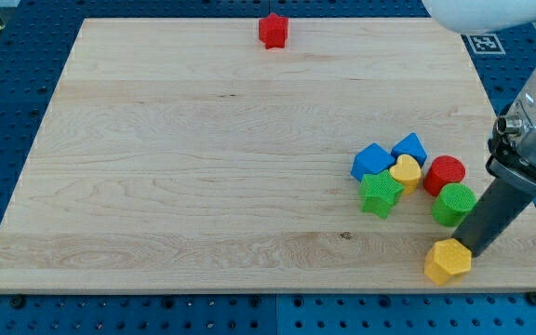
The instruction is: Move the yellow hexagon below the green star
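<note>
touching the yellow hexagon (448,261), my tip (465,247) sits right of the green star (380,194).

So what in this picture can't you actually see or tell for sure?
- My tip: its very end sits right behind the yellow hexagon; actual contact is unclear.
- The arm: cut off by the view's top and right edges.
- Yellow block: partly covered by the green star; its shape is uncertain.
- Green block: partly behind the rod.
</note>
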Action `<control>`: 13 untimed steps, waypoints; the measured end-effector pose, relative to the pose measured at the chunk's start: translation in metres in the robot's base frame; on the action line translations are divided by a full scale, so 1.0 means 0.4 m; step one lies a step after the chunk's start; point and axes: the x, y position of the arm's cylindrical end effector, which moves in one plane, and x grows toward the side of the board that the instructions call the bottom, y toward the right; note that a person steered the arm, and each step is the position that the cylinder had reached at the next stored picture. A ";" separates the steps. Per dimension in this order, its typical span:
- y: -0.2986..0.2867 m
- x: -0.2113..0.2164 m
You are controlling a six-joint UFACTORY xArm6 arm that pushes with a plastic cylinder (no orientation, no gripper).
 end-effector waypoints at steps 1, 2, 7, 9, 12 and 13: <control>0.076 0.000; 0.106 0.048; -0.209 0.082; -0.191 0.080; 0.036 0.010; -0.016 -0.062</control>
